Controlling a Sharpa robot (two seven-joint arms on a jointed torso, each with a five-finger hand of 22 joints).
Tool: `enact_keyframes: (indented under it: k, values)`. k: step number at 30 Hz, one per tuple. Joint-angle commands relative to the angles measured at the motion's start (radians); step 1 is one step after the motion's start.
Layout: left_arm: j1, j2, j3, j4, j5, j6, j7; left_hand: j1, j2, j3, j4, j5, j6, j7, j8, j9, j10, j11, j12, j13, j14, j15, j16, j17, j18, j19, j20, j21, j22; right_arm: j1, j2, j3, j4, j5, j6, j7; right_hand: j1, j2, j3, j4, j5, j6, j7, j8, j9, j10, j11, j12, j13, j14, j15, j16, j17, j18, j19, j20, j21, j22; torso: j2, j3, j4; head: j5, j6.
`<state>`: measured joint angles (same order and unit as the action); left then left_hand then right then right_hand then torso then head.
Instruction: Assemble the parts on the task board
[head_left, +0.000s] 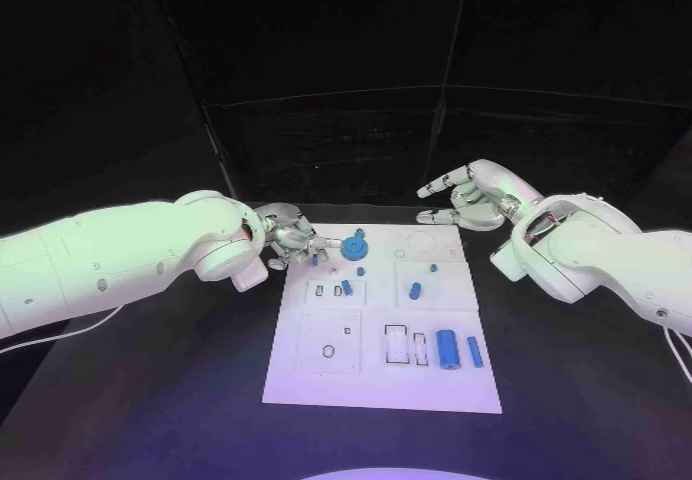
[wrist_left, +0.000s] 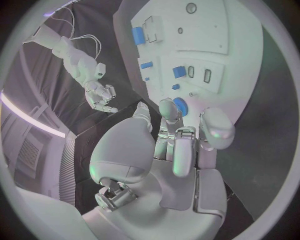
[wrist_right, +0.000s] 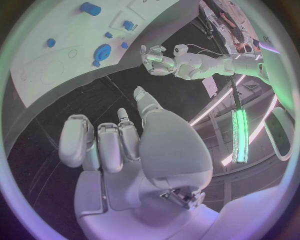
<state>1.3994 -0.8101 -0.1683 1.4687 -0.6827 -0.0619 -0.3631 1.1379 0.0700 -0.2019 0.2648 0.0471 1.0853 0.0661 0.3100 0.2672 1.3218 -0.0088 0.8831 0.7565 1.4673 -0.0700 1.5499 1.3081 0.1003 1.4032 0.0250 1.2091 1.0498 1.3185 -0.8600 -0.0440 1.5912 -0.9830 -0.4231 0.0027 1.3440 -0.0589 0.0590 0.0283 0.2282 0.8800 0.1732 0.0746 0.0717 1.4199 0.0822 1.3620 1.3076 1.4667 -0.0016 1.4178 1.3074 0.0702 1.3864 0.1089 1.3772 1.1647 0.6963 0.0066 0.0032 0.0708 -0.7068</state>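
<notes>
We judge our left hand (head_left: 293, 238), fingers at the round part (head_left: 355, 246) at the board's (head_left: 382, 385) eleven o'clock but grasp unclear, must seat it next, while our right hand (head_left: 469, 200) hovers released at one o'clock.

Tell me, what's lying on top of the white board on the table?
Small blue parts lie on the flat white task board: a round blue disc near the left hand, a tall blue cylinder and a thin blue bar. The left hand hides the board's corner beneath it.

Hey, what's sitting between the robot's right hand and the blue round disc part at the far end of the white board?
Nothing stands there. In the head view, the stretch from the right hand to the blue disc is bare task board, marked with faint circle outlines.
</notes>
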Motion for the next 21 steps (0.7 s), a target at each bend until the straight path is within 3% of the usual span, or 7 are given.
enact_keyframes:
  k: [1,7,15,21]
  values:
    - [0.005,0.031,0.0,-0.022,-0.106,0.076,-0.163,-0.006,0.001,-0.021,0.012,0.001,-0.01,0.0,0.022,0.023,-0.003,-0.003,0.058,0.062,0.1,-0.005,0.014,0.249,-0.012,0.0,0.004,0.034,0.043,0.002,0.005,0.001,-0.007,0.016,-0.009,-0.015,0.007,0.003,-0.008,0.001,0.004,0.0,-0.003,0.005,0.001,0.0,-0.003,-0.003,0.072,0.056,0.0,0.004,0.029,0.011,0.0,-0.004,-0.005,-0.002,-0.005,0.0013,-0.0003,0.002,-0.003]
    - [0.009,0.097,-0.002,-0.067,-0.117,0.096,-0.208,-0.004,0.016,-0.057,0.021,0.0,-0.033,-0.006,0.074,0.078,-0.006,-0.006,0.132,0.141,0.103,-0.007,0.021,0.263,-0.018,0.006,0.005,0.085,0.108,0.003,0.015,0.001,-0.021,0.003,0.001,-0.032,0.006,0.002,-0.01,0.002,0.004,0.0,-0.003,0.006,0.001,0.0,-0.003,-0.004,0.072,0.056,0.0,0.004,0.029,0.011,0.0,-0.004,-0.006,-0.004,-0.006,0.0021,-0.0011,0.002,-0.002]
    - [0.01,0.147,-0.003,-0.105,-0.121,0.16,-0.244,0.018,0.032,-0.074,0.011,0.0,-0.069,-0.004,0.112,0.126,-0.022,-0.003,0.152,0.163,0.103,-0.004,0.021,0.263,-0.018,0.0,0.007,0.098,0.124,0.003,0.027,0.001,-0.036,-0.003,0.012,-0.038,0.004,0.0,-0.018,0.005,0.01,-0.004,-0.003,0.004,0.001,0.0,-0.003,-0.004,0.071,0.056,-0.001,0.004,0.029,0.011,0.001,-0.004,-0.009,-0.007,-0.003,0.001,0.0005,0.004,-0.001]
    - [0.011,0.178,-0.003,-0.124,-0.133,0.208,-0.252,0.024,0.036,-0.075,0.009,0.001,-0.075,-0.004,0.121,0.137,-0.023,-0.002,0.158,0.17,0.103,-0.004,0.021,0.263,-0.02,0.003,0.009,0.105,0.136,0.003,0.033,0.001,-0.039,-0.004,0.018,-0.041,0.002,0.0,-0.024,0.01,0.017,-0.007,-0.003,0.004,0.0,0.002,-0.003,-0.004,0.071,0.056,-0.001,0.004,0.029,0.011,0.002,-0.004,-0.011,-0.008,-0.003,0.0006,-0.0008,0.007,-0.002]
